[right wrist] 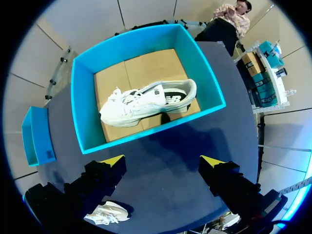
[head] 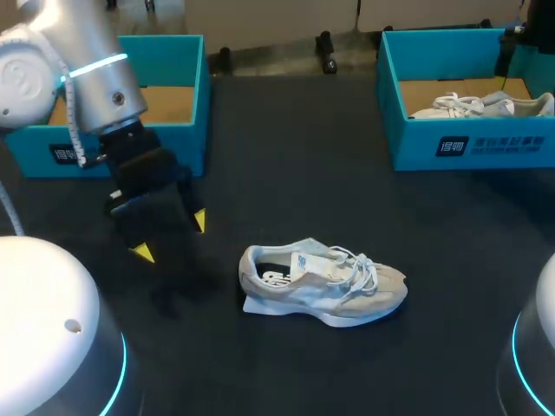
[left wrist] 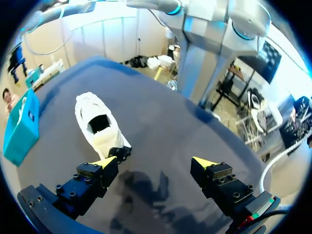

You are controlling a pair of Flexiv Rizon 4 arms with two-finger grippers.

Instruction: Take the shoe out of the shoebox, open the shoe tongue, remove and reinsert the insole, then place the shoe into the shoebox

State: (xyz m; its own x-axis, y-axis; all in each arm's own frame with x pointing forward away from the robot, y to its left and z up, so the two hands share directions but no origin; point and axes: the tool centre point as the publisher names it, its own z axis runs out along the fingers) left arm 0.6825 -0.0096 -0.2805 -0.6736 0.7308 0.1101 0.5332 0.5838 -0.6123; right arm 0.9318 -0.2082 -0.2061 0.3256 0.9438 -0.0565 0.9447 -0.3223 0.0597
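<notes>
Status: 1 shoe is out of its box and stands on its sole on the table, near the middle, toe toward my right side. It touches neither tool.

Left shoebox: bare cardboard floor on show, no shoe seen in it. Right shoebox: holds a 2nd shoe, standing on its sole.

Left tool: fingers apart, nothing between them. It hovers over the table just beside the heel end of the shoe. In the left wrist view the heel sits ahead of 1 finger, not between the 2.

Right tool: fingers apart and empty, high above the table, looking down into the right shoebox.

Shoe detail, head view: the tongue looks drawn up and forward, leaving the mouth wide. A dark insole with a pale mark lies inside.

Judgement on progress:
- Step 1, shoe out of box: done.
- Step 2, tongue opened: looks done, though the laces hide part of it.
- Step 3, insole out and back in: the insole sits in the shoe now; I cannot tell whether it has yet to come out or has already been put back.
- Step 4, shoe into shoebox: not done.

With both tools empty and the left one closest, I judge the next contact falls to the left tool at the heel opening.
</notes>
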